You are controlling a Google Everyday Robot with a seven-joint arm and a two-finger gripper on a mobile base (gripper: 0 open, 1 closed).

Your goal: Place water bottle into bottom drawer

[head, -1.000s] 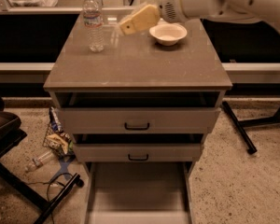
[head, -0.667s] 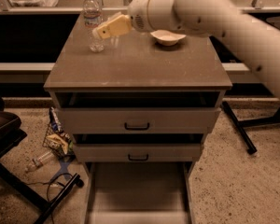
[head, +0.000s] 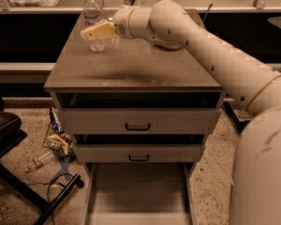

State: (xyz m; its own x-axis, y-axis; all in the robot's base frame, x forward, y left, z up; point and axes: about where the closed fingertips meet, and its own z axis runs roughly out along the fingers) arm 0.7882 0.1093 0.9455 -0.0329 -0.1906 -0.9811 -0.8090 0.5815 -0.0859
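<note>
"Since the bottom drawer (head: 138,196) already stands pulled out with its floor bare, how much of the job is left?" asks the first.

"Nearly all of it," says the second; "the water bottle (head: 90,9) stands upright at the back left corner of the tabletop (head: 145,64), neither lifted nor in the drawer; the tool (head: 97,31) hangs just in front of it, low against its body, at the end of the arm (head: 210,55) stretched across from the right; the grasp, the lift, the carry down and the release all look to be ahead."

"And the tool: wide or narrow?"

"That cannot be told; it shows only as one pale yellow wedge pointing left; whether it touches the water bottle cannot be told either; the bottle's lower end shows just below it in the view, with part of the bottle's body covered by the tool; the bottom drawer's near end is cut off by the lower edge; the arm hides the back right of the tabletop; the upper drawers (head: 138,121) show dark gaps above their fronts, and nothing inside can be made out."
</note>
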